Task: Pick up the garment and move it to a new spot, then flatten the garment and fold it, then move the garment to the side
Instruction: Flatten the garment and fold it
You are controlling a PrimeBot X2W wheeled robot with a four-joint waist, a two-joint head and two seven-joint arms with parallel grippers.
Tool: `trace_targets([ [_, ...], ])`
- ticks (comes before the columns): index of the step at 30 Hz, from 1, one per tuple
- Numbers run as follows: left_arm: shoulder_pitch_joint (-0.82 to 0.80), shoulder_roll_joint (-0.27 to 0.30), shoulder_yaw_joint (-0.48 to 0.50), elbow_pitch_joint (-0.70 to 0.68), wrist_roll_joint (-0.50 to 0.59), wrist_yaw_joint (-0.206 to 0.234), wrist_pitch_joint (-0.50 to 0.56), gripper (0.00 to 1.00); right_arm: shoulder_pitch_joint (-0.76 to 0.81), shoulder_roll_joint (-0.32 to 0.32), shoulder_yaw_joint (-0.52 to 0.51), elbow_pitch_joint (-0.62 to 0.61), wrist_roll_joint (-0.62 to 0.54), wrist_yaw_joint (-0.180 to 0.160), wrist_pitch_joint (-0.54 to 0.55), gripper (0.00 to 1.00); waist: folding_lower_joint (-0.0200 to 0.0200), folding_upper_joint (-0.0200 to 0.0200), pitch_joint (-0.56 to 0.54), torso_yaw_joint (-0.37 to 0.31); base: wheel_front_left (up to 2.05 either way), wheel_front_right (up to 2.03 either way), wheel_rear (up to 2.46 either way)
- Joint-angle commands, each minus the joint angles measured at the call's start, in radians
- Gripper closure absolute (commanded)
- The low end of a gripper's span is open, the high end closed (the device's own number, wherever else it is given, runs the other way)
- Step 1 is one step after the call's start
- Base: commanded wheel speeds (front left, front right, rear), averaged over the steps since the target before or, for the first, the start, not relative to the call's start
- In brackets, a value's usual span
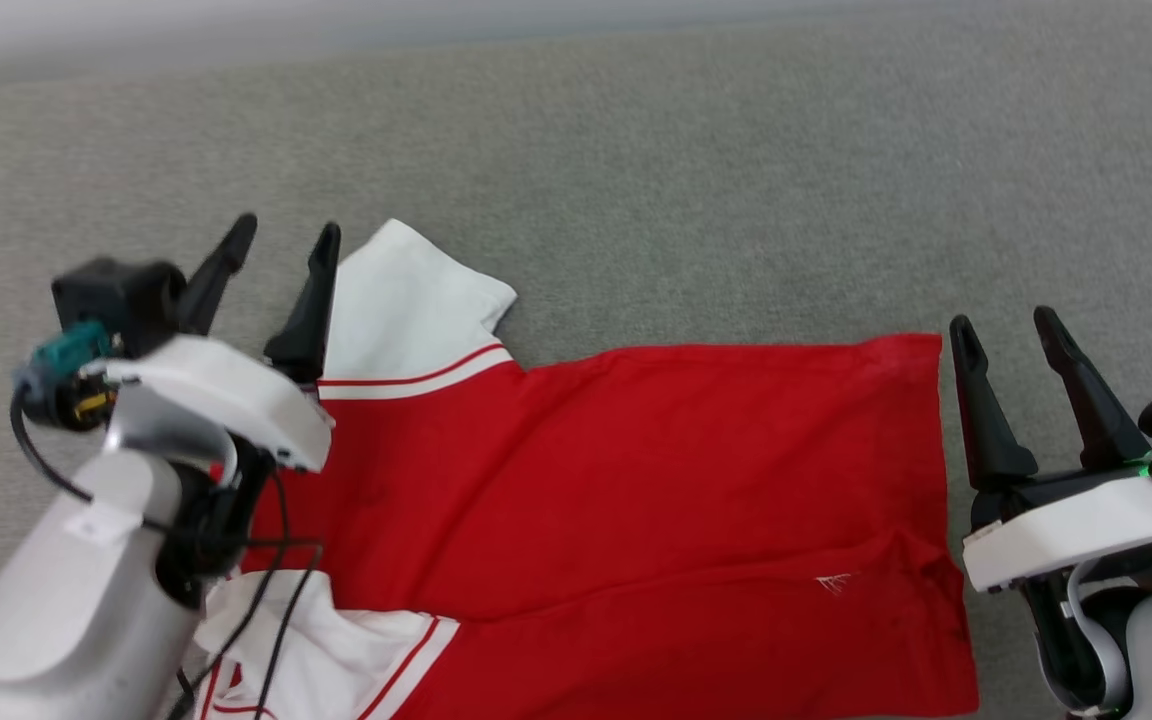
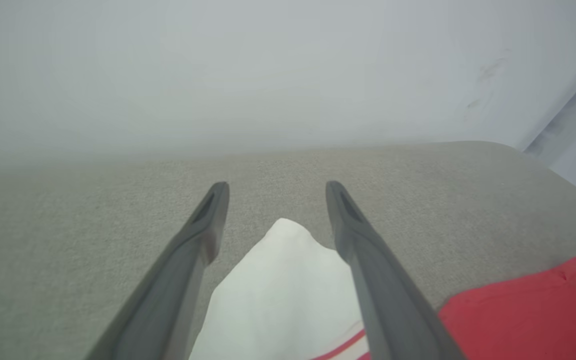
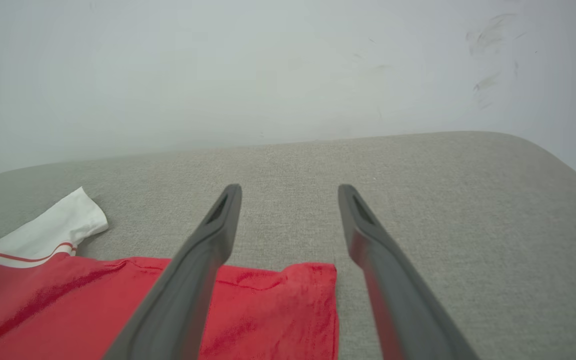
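The garment (image 1: 636, 480), a bright red jersey with white sleeves, lies spread sideways on the grey fabric surface (image 1: 696, 180). One white sleeve (image 1: 406, 300) points to the far left and another bunches at the lower left. My left gripper (image 1: 281, 235) hovers open by the far sleeve; in the left wrist view that sleeve (image 2: 283, 295) lies between its fingers (image 2: 203, 235). My right gripper (image 1: 1011, 330) stands open just right of the garment's hem edge (image 3: 268, 300), with nothing between its fingers (image 3: 368, 240).
The grey fabric surface stretches wide beyond the garment toward a pale wall (image 3: 268, 65). Its rounded far corner (image 2: 528, 155) shows in the left wrist view.
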Motion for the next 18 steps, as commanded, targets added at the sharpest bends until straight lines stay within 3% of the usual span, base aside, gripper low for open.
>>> trace_targets([
  [1,-0.064,0.011,-0.01,0.026,0.003,-0.026,0.032,0.0,-0.029,0.008,0.005,0.007,-0.002,0.0,-0.008,0.0,-0.0002,0.0,0.059,-0.044,0.0,0.0,0.0],
  [5,-0.167,0.039,-0.03,0.092,-0.019,-0.083,0.141,0.0,-0.058,0.015,0.019,0.026,0.002,0.0,-0.021,0.0,-0.0002,0.0,0.086,-0.077,0.0,0.0,0.0],
  [6,-0.234,0.073,-0.058,0.145,-0.049,-0.139,0.275,0.0,-0.071,0.019,0.026,0.044,0.003,0.0,-0.031,0.0,-0.0002,0.0,0.096,-0.1,0.0,0.0,0.0],
  [9,-0.291,0.113,-0.086,0.186,-0.083,-0.179,0.431,0.0,-0.081,0.023,0.031,0.057,0.007,0.0,-0.033,0.0,-0.0002,0.0,0.107,-0.122,0.0,0.0,0.0],
  [14,-0.359,0.163,-0.125,0.228,-0.14,-0.206,0.658,0.0,-0.084,0.029,0.039,0.075,0.02,0.0,-0.045,0.0,-0.0002,0.0,0.134,-0.153,0.0,0.0,0.0],
  [18,-0.385,0.187,-0.153,0.261,-0.163,-0.199,0.796,0.0,-0.086,0.033,0.041,0.09,0.031,0.0,-0.052,0.0,-0.0002,0.0,0.157,-0.172,0.0,0.0,0.0],
])
